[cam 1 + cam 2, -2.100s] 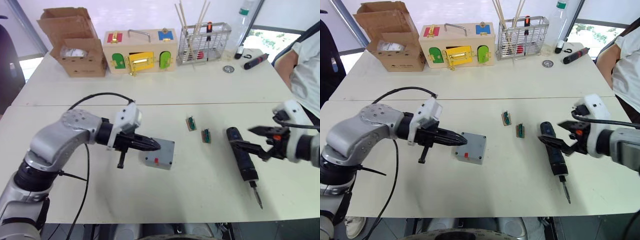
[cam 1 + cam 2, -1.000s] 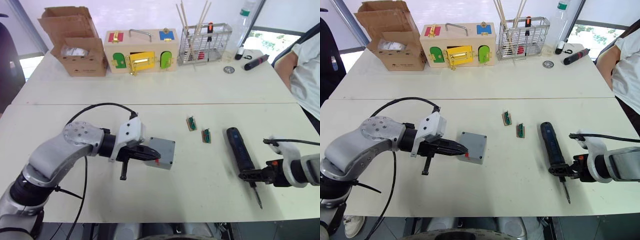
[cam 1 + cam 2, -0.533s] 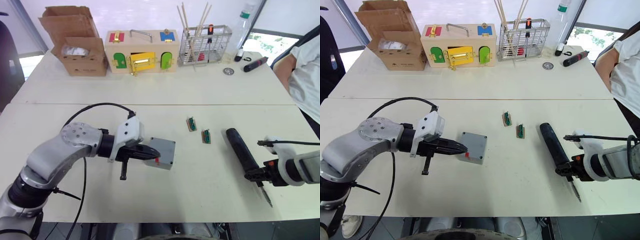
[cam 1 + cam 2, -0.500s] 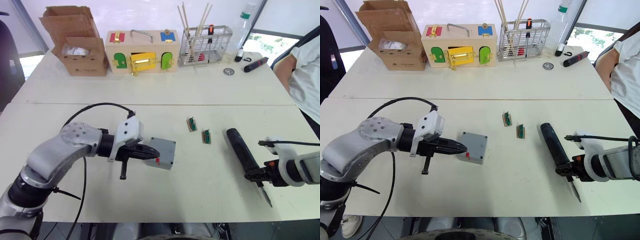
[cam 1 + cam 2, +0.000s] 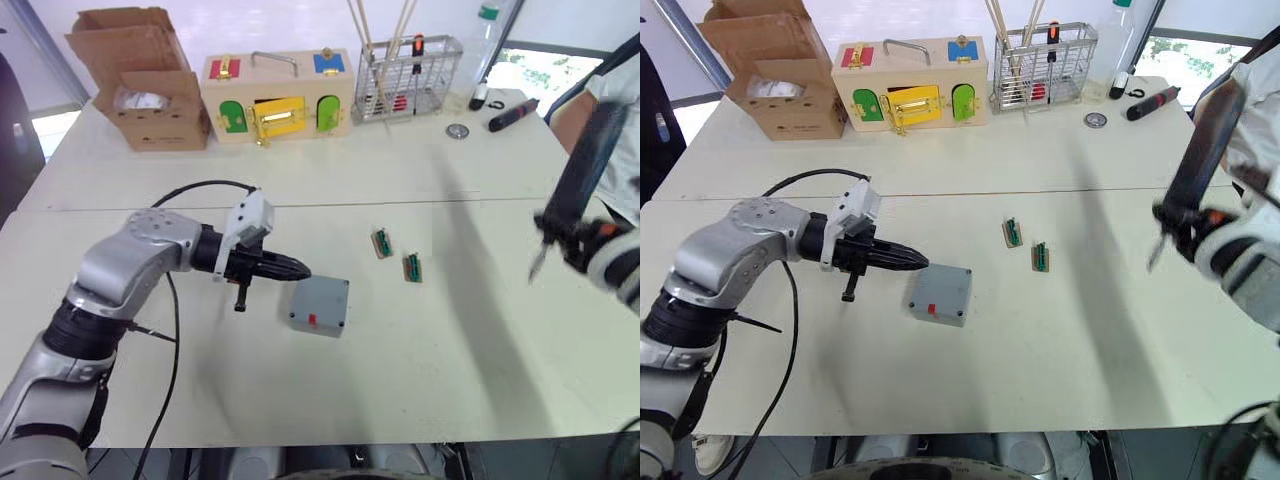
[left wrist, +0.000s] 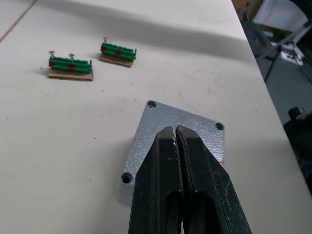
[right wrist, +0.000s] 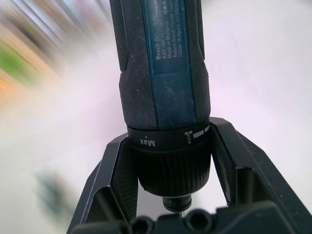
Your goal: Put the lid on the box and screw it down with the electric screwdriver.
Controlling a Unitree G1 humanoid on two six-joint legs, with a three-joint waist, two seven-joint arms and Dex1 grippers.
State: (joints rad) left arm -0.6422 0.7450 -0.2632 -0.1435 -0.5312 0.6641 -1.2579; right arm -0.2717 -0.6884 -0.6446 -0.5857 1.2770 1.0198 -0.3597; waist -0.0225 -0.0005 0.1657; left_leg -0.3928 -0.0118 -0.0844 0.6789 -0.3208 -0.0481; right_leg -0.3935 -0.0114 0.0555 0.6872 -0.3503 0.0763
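- Grey plastic, the box (image 5: 320,305) sits on the pale bench (image 5: 400,360) near its middle, with the lid (image 6: 178,141) already lying flat on top, corner holes showing, and a small red mark on the side facing the camera.
- The left gripper (image 5: 300,266) hovers just beside the box's upper-left corner, its jaws pressed together and gripping nothing; in the left wrist view the tips overlap the lid, though contact cannot be told.
- The right gripper (image 7: 168,161) is raised off the bench at the right, its jaws clamped around the collar of the electric screwdriver (image 5: 1200,150).
- The screwdriver stands tilted, body up and thin bit pointing down and to the left, well apart from the box.
- Two small green screw holders (image 5: 382,244) lie on the bench between the box and the right arm.
- Along the far edge stand a cardboard box (image 5: 140,80), a wooden box with coloured doors (image 5: 278,96) and a wire basket (image 5: 410,75).
- A person's sleeve (image 5: 615,90) shows at the right edge.
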